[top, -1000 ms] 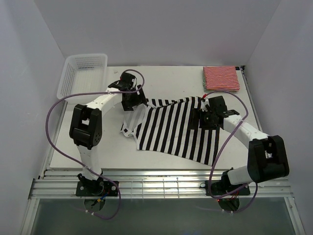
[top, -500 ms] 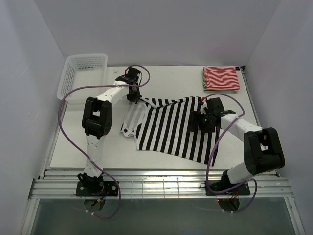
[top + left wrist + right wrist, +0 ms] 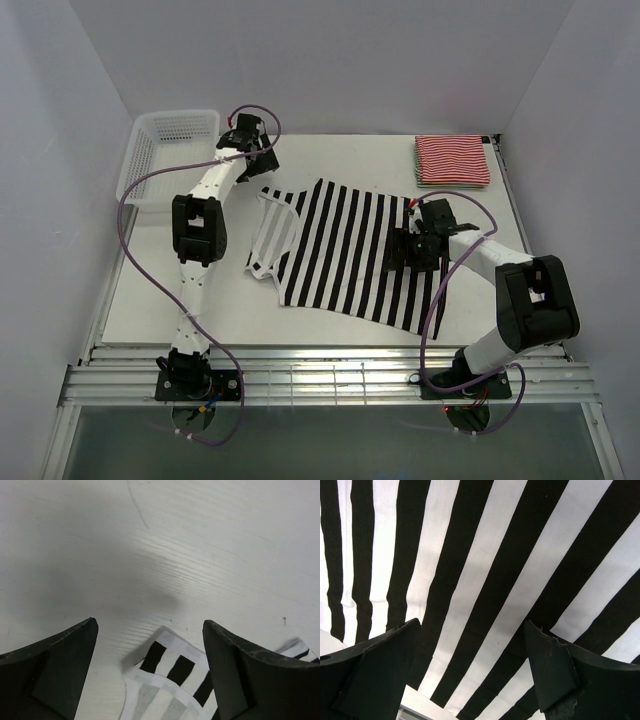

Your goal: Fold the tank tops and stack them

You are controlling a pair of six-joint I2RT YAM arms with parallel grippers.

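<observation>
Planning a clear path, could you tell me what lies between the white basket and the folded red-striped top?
The top view shows the left gripper there, then bare table.

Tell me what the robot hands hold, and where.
Nothing is held. Both are open: left hand by an edge of the black-and-white top, right hand over it.

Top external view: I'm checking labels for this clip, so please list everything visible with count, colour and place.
black-and-white tank top: one, broad stripes, spread flat mid-table.
red-and-white tank top: one, thin stripes, folded, far right corner.
basket: one, white mesh, far left corner.
table: one, white.
cables: two, purple, one along each arm.
left pincer: one, black, open, over bare table at the broad-striped top's far-left edge.
right pincer: one, black, open, low over that top's right side.
</observation>
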